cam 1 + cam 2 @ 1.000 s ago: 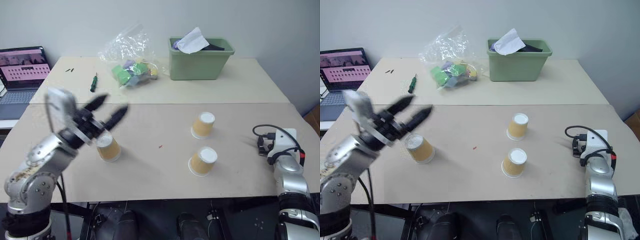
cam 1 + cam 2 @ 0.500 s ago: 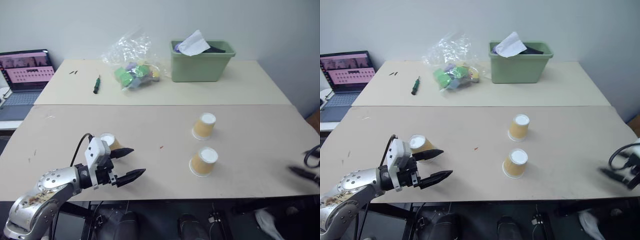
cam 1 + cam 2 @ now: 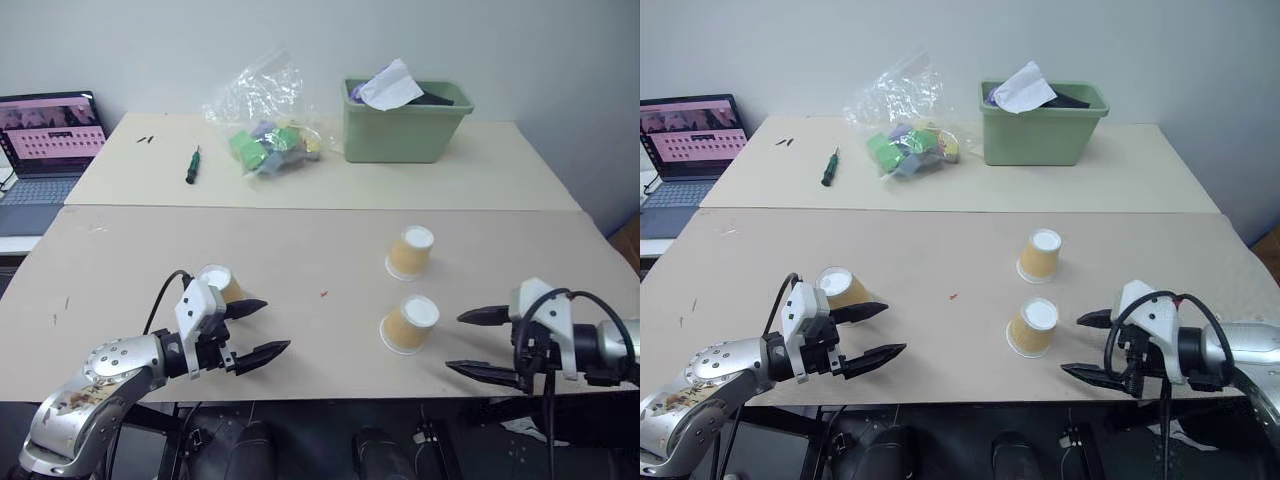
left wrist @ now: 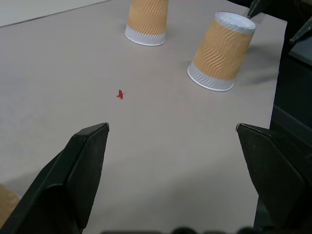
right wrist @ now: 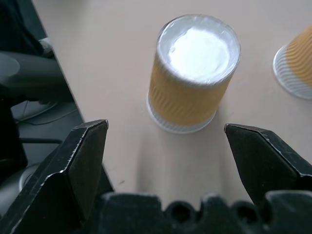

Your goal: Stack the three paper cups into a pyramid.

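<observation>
Three paper cups stand upside down on the beige table. The left cup sits just behind my left gripper, which is open, low over the table and pointing right. The far right cup and the near right cup stand close together; both also appear in the left wrist view, far cup and near cup. My right gripper is open, pointing left at the near right cup from a short gap away. Nothing is held.
A green bin with paper in it, a clear bag of coloured blocks and a green screwdriver lie on the rear table. A laptop stands at far left. The table's front edge runs just below both grippers.
My right arm swung in from the table's right edge and turned its gripper toward the near right cup. My left gripper dropped from above the left cup to table height beside it.
</observation>
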